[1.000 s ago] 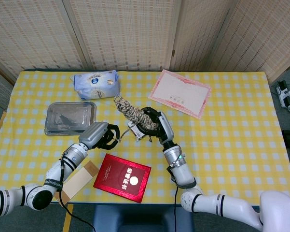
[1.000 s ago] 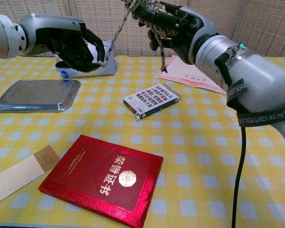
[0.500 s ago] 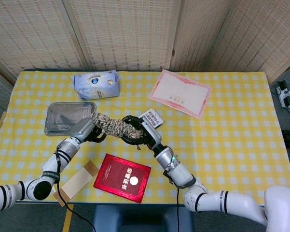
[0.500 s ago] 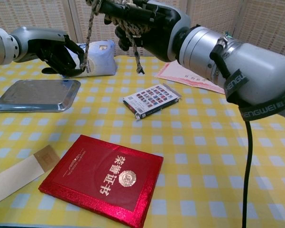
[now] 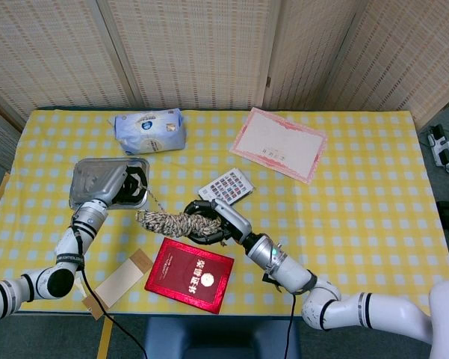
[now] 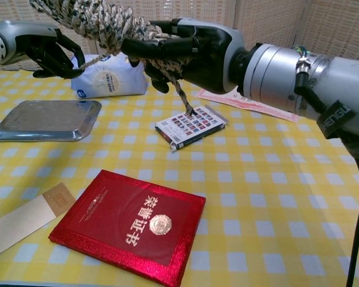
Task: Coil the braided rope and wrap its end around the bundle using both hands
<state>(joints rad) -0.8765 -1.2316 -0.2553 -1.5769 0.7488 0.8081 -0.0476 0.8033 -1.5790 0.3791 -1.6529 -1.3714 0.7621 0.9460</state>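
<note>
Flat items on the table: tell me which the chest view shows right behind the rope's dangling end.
The thin box printed with small pictures; the rope tail hangs in front of it, unlike the red booklet or pink certificate.

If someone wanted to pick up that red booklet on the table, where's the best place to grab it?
Probably the red booklet is best taken by its near-right corner, coming from the front: it lies flat and closed, and that edge is free, while the tan card sits close on its left.
</note>
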